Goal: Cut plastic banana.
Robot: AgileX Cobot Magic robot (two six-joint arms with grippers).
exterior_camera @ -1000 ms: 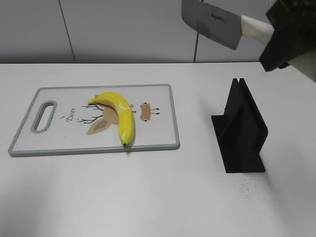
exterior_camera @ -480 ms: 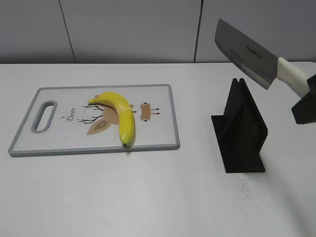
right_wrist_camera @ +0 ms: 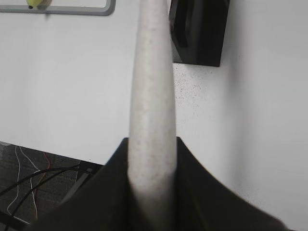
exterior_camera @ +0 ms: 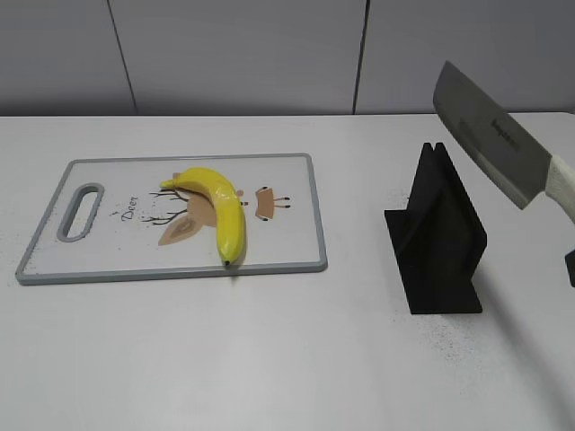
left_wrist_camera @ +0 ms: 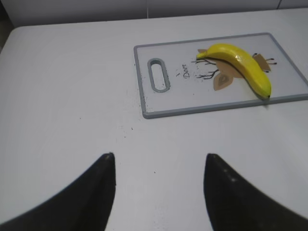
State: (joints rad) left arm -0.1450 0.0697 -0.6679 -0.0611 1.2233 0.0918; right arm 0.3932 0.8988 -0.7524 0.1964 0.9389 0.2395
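While the glossy, curved plastic banana (exterior_camera: 218, 205) lay on the grey-rimmed cutting board (exterior_camera: 287, 251), the right gripper (right_wrist_camera: 151, 163) pinched a speckled white knife handle (right_wrist_camera: 151, 96); its broad steel blade (exterior_camera: 490, 135) hung tilted above the black slotted stand (exterior_camera: 437, 235). Left gripper (left_wrist_camera: 159, 161) was spread.

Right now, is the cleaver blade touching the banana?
No. The cleaver is held in the air above the black stand, well clear of the banana on the cutting board.

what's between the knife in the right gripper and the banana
The black knife stand sits on the table between the raised knife and the plastic banana on the cutting board. Passing above it looks clear.
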